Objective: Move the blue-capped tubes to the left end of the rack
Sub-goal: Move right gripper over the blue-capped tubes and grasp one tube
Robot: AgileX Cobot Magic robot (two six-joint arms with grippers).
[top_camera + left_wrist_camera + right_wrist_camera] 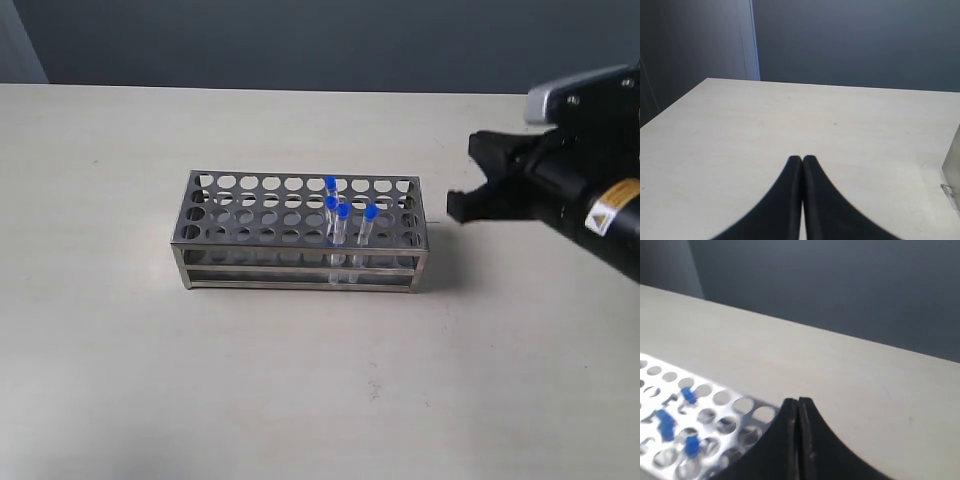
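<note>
The steel rack [240,235] stands in the middle of the table. Several blue-capped tubes [343,225] stand upright in holes right of the rack's middle, clustered together. My right gripper [458,207] hovers just off the rack's right end, level with its top, and is shut on nothing. In the right wrist view its fingertips [798,401] meet above the rack's corner [762,415], with four blue caps [687,394] nearby. My left gripper [802,158] is shut and empty over bare table; the exterior view does not show it.
The rack's left-hand holes [215,200] hold nothing. A corner of the rack [952,170] shows at the edge of the left wrist view. The pale table [300,400] ends at a dark grey wall [300,40] behind.
</note>
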